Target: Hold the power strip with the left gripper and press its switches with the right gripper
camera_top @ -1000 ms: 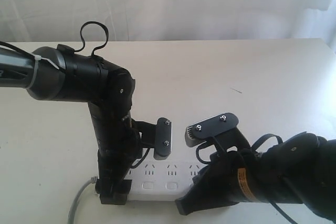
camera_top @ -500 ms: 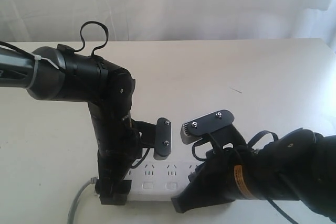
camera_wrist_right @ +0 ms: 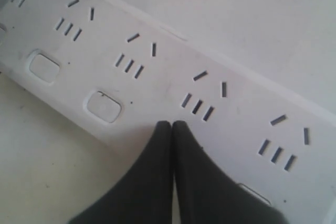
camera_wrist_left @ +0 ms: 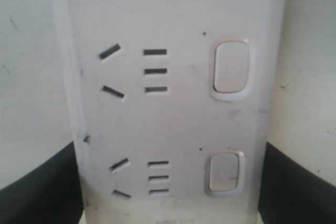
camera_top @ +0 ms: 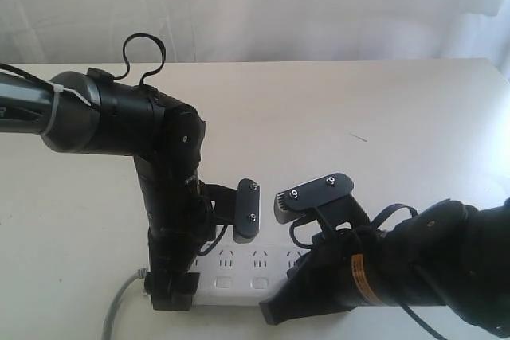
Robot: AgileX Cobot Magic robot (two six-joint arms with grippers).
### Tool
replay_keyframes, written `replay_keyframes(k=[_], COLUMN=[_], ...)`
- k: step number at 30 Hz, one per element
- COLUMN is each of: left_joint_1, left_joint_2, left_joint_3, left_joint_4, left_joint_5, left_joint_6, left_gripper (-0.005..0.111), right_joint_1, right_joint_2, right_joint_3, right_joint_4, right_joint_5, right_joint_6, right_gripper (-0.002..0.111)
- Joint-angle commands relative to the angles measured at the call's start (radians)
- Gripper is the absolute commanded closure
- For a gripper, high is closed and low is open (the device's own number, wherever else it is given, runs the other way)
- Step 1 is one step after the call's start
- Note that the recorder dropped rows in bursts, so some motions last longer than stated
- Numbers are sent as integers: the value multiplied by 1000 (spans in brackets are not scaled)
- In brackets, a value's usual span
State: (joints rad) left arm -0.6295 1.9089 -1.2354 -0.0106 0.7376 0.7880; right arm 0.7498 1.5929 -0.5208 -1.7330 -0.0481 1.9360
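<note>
cord [camera_top: 119, 308]: grey, trails off the left end of the strip and runs toward the near edge of the table [camera_top: 414, 117], far left of everything else.

left gripper [camera_top: 172, 292]: comes pretty much straight down off the glossy black arm onto the left end of the strip. In the left wrist view there's a black finger [camera_wrist_left: 37, 192] hard against one long edge and another against the opposite edge, so the jaws are only as wide as the strip and clamped on it.

power strip [camera_top: 239, 270]: white, lying flat on the table near the front edge, long side running left to right. The left end is pinned under the left gripper, and the right end is hidden behind the other arm.

switches [camera_wrist_left: 231, 69]: small white rounded buttons in a row along the near side, one below each outlet. Two show clearly in the left wrist view, and two more sit in the open middle stretch in the exterior view.

right gripper [camera_wrist_right: 172, 128]: on the bulky black arm with the orange-yellow band, reaching in low from the right. Its fingers are squeezed together with nothing between them, and the tips rest on the strip's face, right in the button row below an outlet. One button is just beside the tips, another peeks out from under a finger, and whatever is directly beneath the tips is covered.
</note>
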Motion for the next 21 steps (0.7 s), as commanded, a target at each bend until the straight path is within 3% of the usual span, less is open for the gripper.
replay_keyframes(k=[1, 12, 21], left_joint_1=[0, 0, 0], left_joint_2=[-15, -15, -15], left_joint_3=[3, 3, 3], left_joint_4=[-18, -18, -18], left_joint_5=[41, 41, 41], left_joint_6=[-10, -10, -8], left_gripper=[107, 107, 107], right_joint_1=[-2, -2, -2], right_joint_2=[78, -119, -318], right_joint_3=[33, 33, 33], right_joint_4=[-11, -11, -11], right_joint_5=[-21, -17, 96], right_joint_6=[-3, -5, -5], right_gripper=[108, 108, 108])
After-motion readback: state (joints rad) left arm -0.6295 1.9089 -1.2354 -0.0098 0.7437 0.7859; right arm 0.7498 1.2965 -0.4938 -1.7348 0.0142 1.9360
